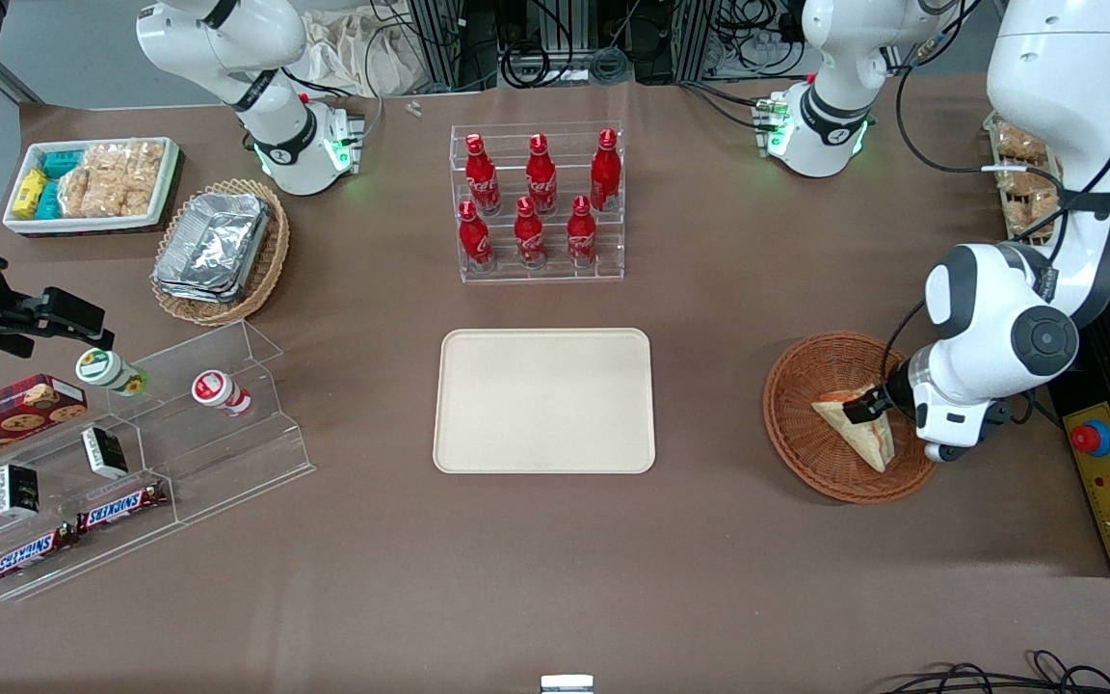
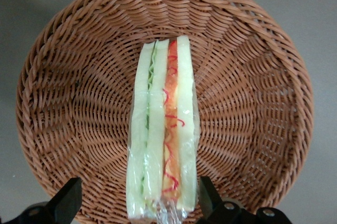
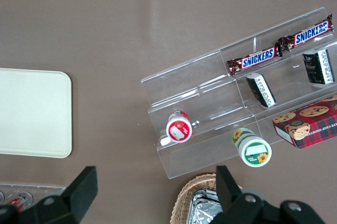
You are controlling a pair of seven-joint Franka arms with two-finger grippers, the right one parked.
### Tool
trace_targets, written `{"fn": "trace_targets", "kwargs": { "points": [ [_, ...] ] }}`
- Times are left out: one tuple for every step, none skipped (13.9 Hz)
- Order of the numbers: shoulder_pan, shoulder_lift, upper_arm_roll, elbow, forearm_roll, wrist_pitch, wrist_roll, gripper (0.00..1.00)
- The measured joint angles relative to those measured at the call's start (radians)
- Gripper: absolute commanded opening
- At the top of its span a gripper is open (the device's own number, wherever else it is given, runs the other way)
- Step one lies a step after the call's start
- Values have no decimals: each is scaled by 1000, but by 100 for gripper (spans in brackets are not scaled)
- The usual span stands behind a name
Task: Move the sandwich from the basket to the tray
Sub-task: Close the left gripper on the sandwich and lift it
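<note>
Sandwich [image 2: 163, 129] stands on edge in the basket [image 2: 63, 77], below the fingers [image 2: 66, 203] of the gripper [image 1: 871, 407]. Fingers apart, still above the sandwich, not yet pressing the wrapper as far as I can tell. Tray [image 1: 543, 400] bare. Grasp, lift, carry and set-down all remain.
</note>
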Motion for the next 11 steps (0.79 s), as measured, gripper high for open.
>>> {"fn": "trace_targets", "kwargs": {
  "points": [
    [0,11,1,0,0,13,0,100],
    [0,21,1,0,0,28,0,100],
    [0,31,1,0,0,40,-1,100],
    [0,41,1,0,0,53,-12,97],
    [-1,51,1,0,0,70,-31,78],
    [-3,62,1,1,1,86,-49,50],
    [-8,73,0,5,4,97,-70,24],
    [-15,82,-1,11,19,102,-107,4],
    [-21,87,-3,20,40,103,-149,0],
    [-25,88,-4,32,56,104,-187,0],
    [-27,88,-6,42,62,104,-210,0]
  ]
}}
